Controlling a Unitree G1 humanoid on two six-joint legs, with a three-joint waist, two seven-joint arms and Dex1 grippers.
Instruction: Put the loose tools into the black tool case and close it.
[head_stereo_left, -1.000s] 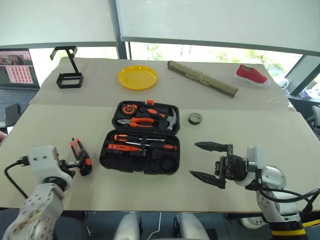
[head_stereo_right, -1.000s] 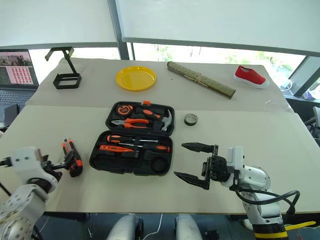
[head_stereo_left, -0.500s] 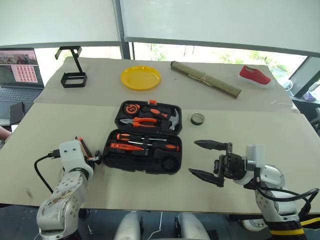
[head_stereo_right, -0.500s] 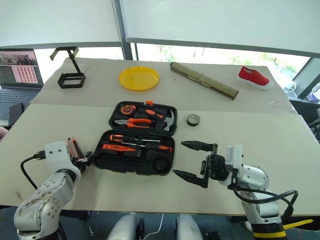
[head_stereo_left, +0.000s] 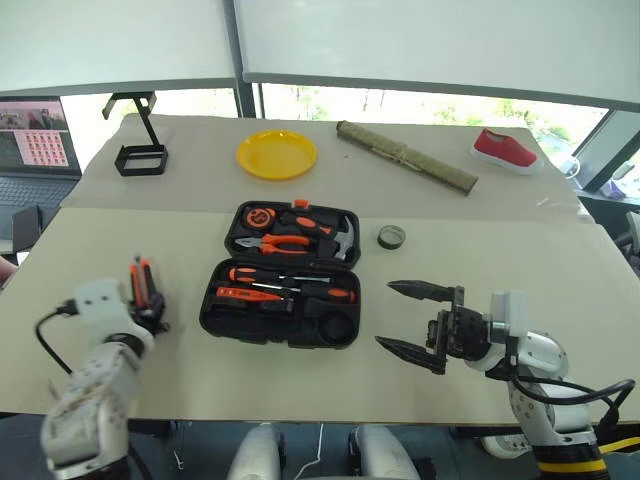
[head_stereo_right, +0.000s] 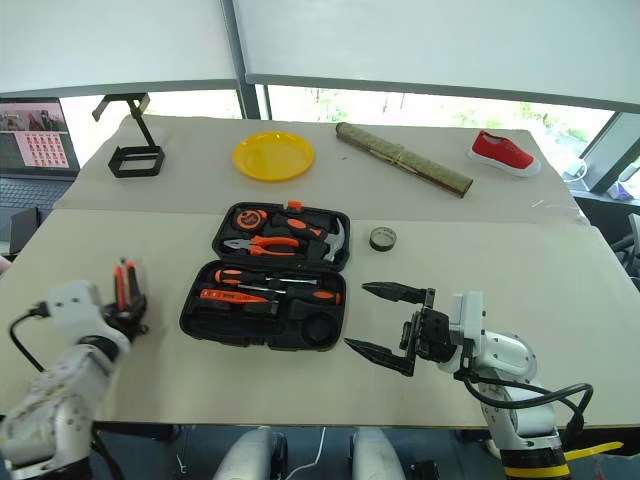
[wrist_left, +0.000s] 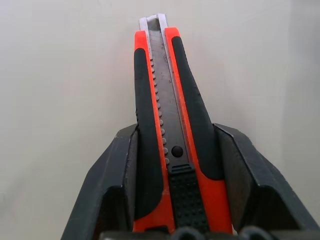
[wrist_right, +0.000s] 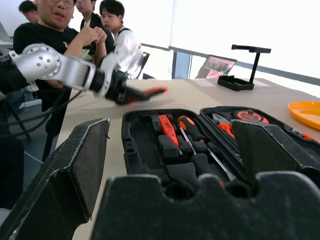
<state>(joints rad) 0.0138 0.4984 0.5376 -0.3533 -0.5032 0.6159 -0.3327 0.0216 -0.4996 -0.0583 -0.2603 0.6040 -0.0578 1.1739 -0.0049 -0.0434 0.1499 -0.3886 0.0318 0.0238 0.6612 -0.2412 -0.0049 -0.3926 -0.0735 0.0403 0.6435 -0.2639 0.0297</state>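
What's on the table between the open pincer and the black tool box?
Nothing. In the left eye view, bare table runs from the right pincer, its fingers apart, to the black tool case.

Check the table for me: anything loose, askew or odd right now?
One thing: the small dark tape roll lies loose on the beige table, right of the open black plastic tool case. The orange-and-black utility knife sits in the left gripper, blade tip showing. Nothing spilled.
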